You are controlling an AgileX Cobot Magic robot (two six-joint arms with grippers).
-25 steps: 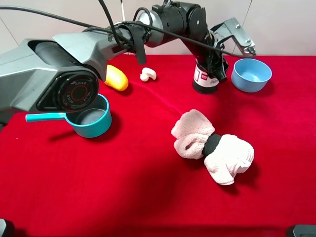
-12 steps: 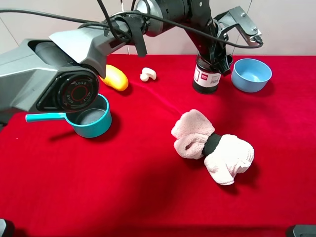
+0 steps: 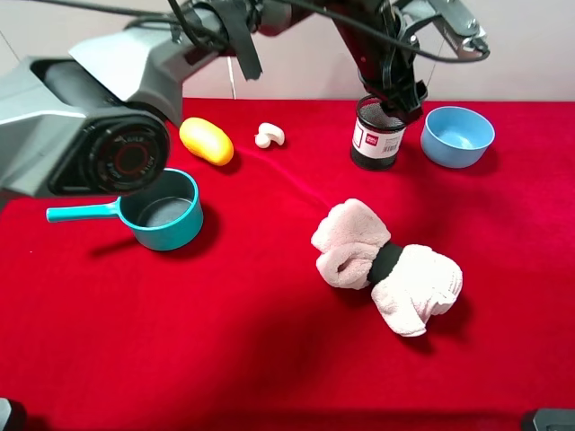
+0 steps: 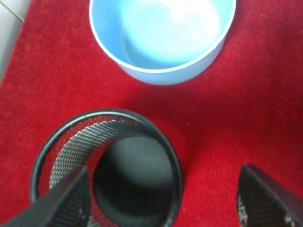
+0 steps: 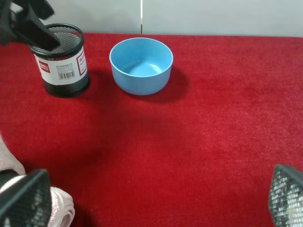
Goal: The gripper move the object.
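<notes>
The black wire-mesh pen cup [image 3: 375,135] with a white-and-red label stands upright on the red cloth, just left of the light blue bowl [image 3: 457,135]. My left gripper [image 3: 401,93] hangs open just above the cup's rim on the bowl side and holds nothing. In the left wrist view the cup [image 4: 106,165] is seen from above, empty, with the bowl [image 4: 162,35] beyond it; the left gripper [image 4: 161,202] shows both mesh fingertips wide apart. The right gripper [image 5: 154,203] is open and empty, well back from the cup [image 5: 59,61] and the bowl [image 5: 141,64].
A teal saucepan [image 3: 162,211] with its handle pointing left, a yellow-orange object [image 3: 207,141] and a small white piece [image 3: 269,136] lie on the left. A pink towel bundle [image 3: 386,267] with a black band lies at mid-table. The left arm spans the back.
My left gripper has lifted from around the pen cup to just above its rim. The cup stays standing in the same place beside the bowl.
</notes>
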